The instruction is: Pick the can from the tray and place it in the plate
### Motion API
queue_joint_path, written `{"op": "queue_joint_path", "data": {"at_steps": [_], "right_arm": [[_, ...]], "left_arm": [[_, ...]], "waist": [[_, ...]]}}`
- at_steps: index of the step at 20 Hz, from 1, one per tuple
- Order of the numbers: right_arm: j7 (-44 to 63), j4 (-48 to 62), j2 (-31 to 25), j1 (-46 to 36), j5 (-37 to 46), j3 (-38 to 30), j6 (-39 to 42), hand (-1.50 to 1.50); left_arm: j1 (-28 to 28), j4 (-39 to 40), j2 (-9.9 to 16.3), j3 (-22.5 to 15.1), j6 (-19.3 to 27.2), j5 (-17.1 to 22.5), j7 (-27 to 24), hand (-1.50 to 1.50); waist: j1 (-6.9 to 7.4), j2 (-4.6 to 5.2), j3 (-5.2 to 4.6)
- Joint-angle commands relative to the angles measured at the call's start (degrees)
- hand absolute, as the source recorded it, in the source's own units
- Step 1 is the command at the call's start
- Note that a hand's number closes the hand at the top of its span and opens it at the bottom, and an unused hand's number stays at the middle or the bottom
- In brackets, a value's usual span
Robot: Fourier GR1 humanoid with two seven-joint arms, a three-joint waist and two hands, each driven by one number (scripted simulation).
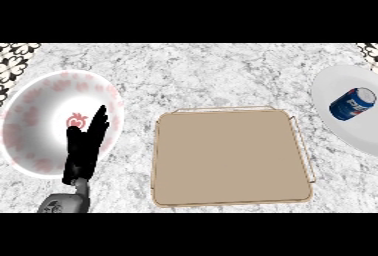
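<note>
Blue soda can (352,103) stands upright on the plain white plate (334,116) at far right, well apart from the left hand (83,146), whose straight, close-set fingers rest over the pink-patterned plate's (33,105) rim; right hand not seen. Risk, as judged: an upright can may tip over if nudged. Tan tray (229,157) sits just right of the fingers, holding nothing, on a grey-white marble counter (207,70).

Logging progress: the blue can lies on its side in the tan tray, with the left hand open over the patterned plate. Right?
Not quite. In the head view the blue can stands upright on the plain white plate at right, not on its side in the tan tray. The rest holds.
</note>
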Motion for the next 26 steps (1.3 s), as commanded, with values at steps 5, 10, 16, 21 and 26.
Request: {"op": "queue_joint_path", "data": {"at_steps": [5, 10, 16, 21, 26], "right_arm": [[0.0, 0.0, 0.9, -0.5, 1.0, 1.5, -2.8, -1.50], [-2.0, 0.4, -0.6, 2.2, 0.9, 1.3, -4.2, -1.50], [-0.6, 1.3, -0.4, 1.7, 0.6, 1.0, -6.7, -1.50], [-2.7, 1.5, -1.3, 4.6, 1.0, 1.2, -7.5, -1.50], [-2.2, 1.9, -3.5, 5.3, 0.4, 0.5, -6.8, -1.50]], "left_arm": [[-1.1, 2.8, -0.8, 0.2, -0.1, -0.2, -2.4, 0.00], [0.5, 1.2, -0.6, 0.3, -0.6, 0.1, -2.8, 0.00], [1.4, -1.0, -0.6, -0.7, -0.3, -0.9, -1.2, 0.00], [-0.5, 1.2, -0.2, 0.7, -1.4, 0.5, -1.6, 0.00], [2.8, -3.3, -1.7, -2.1, -0.3, -1.2, -0.8, 0.00]], "waist": [[0.47, 0.15, -0.02], [0.31, 0.13, 0.00], [1.01, 0.13, 0.08], [0.82, 0.44, 0.16], [1.15, 0.17, 0.22]]}}
